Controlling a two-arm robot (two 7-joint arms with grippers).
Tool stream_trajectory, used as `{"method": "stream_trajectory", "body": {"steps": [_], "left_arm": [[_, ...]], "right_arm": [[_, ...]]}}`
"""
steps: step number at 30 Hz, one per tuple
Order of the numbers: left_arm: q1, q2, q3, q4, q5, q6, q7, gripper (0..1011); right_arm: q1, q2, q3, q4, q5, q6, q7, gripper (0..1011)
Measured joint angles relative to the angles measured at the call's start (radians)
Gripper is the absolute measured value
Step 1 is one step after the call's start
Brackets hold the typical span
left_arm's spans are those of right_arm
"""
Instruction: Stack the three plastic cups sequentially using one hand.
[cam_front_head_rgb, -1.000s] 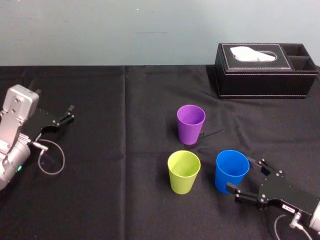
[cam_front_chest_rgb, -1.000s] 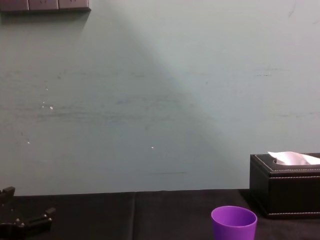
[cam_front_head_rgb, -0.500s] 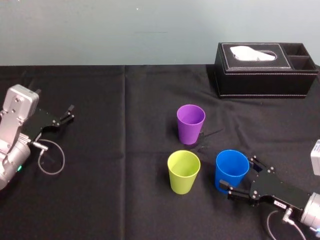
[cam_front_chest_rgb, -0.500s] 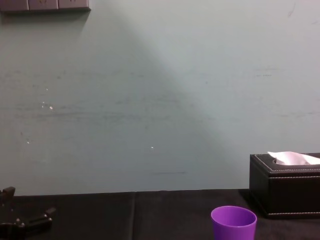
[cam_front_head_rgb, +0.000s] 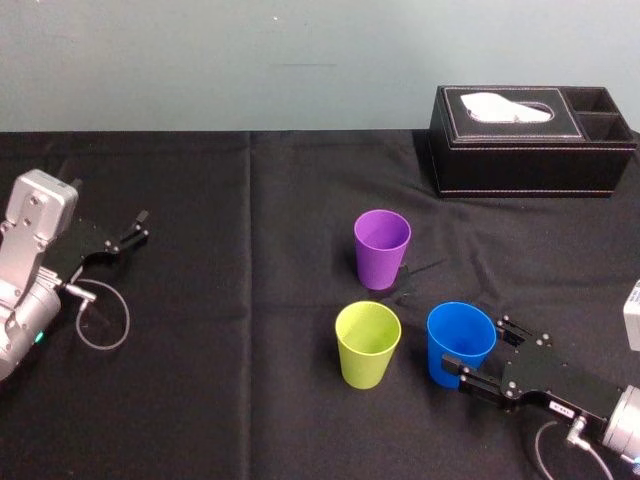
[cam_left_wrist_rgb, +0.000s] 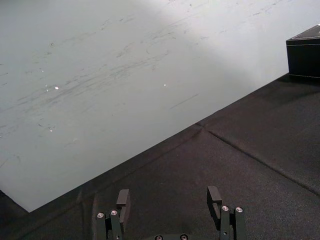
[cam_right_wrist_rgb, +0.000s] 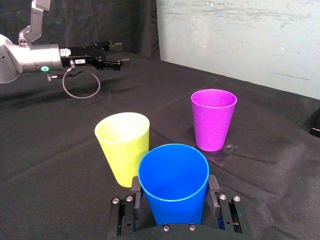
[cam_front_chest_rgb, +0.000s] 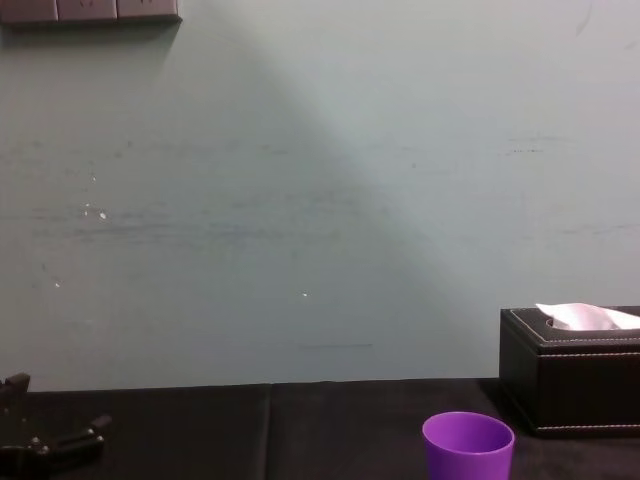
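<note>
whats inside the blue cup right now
Nothing visible: the blue cup shows bare inner wall, no cup nested. Its floor is hidden behind its near rim. The right gripper is closing around its outside.

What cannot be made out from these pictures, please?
Blue cup base: right wrist view, hidden by the right gripper around it.
Purple cup bottom: chest view, cut off by the lower edge.
Black tissue box: chest view, cut by the right edge.
Left gripper, parked left: chest view, cut off at the corner.

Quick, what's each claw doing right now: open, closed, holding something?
Left claw: open, holding nothing.
Right claw: closing on the blue cup.
</note>
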Motion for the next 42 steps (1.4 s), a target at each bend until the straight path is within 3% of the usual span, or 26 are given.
{"method": "stream_trajectory", "body": {"steps": [22,29,36,37,38,42], "left_arm": [[0.0,0.0,0.0,0.0,0.0,0.0,0.0,1011],[0.0,0.0,0.0,0.0,0.0,0.0,0.0,1011],[0.0,0.0,0.0,0.0,0.0,0.0,0.0,1011],[0.0,0.0,0.0,0.0,0.0,0.0,0.0,1011],[0.0,0.0,0.0,0.0,0.0,0.0,0.0,1011],[0.0,0.0,0.0,0.0,0.0,0.0,0.0,1011]], "right_arm": [[-0.002,0.001,0.001,-0.001,0.001,-0.001,-0.002,716],[-0.06,-0.005,0.051,-0.081,-0.009,0.006,-0.074,716],[-0.123,-0.007,0.136,-0.229,0.028,0.108,-0.155,716],[-0.123,-0.007,0.136,-0.229,0.028,0.108,-0.155,716],[-0.12,-0.005,0.152,-0.272,0.041,0.153,-0.171,716],[-0.088,-0.006,0.156,-0.301,0.065,0.208,-0.18,716]]}}
